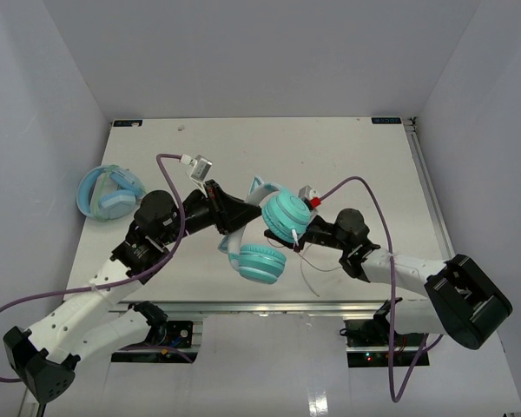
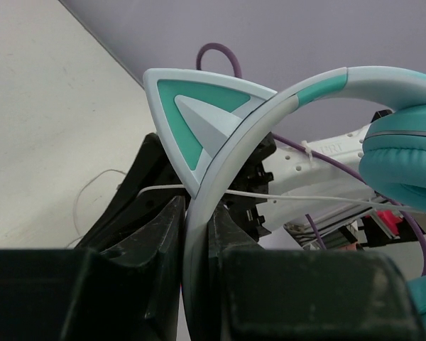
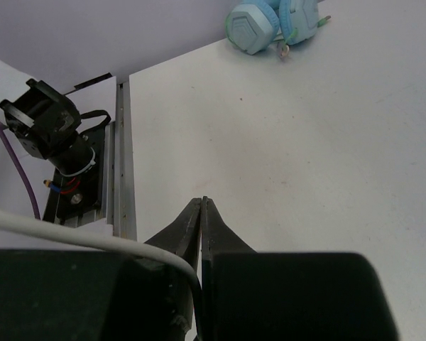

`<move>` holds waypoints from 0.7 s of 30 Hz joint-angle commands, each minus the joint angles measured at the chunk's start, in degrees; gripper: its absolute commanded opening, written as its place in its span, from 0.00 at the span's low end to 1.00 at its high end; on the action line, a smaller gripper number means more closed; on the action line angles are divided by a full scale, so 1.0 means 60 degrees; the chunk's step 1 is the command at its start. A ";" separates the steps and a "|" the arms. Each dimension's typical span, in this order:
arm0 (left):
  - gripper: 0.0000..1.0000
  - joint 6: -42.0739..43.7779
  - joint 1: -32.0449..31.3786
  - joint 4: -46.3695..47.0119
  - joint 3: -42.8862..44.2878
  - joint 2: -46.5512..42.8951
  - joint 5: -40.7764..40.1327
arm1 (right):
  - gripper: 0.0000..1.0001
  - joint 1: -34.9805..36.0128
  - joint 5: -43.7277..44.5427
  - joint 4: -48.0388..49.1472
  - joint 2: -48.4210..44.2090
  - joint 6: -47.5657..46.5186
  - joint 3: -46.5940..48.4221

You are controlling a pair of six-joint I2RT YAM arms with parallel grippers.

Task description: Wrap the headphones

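Headphones (image 1: 262, 262) hang tilted above the middle of the table (image 1: 365, 165). The left gripper (image 2: 199, 213) has its jaws clamped on the headband beside a cat ear (image 2: 199, 117). The right gripper (image 3: 202, 206), toward the table's right, is beside the upper cup, jaws pressed together with the cable between them. The cable (image 2: 305, 197) stretches past the headband.
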 commanded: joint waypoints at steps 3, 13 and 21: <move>0.00 -0.0506 0.0019 0.1387 -0.0012 0.0113 0.0883 | 0.08 0.0389 0.0399 -0.0469 0.0711 -0.0402 0.1058; 0.00 0.0813 0.0019 0.0043 0.0536 0.0675 0.3230 | 0.08 0.0151 0.1591 -0.3957 0.1508 -0.1789 0.3402; 0.00 0.2939 0.0019 -0.3408 0.0936 0.0943 0.1206 | 0.08 -0.1261 0.2328 -0.7940 0.0773 -0.2567 0.5479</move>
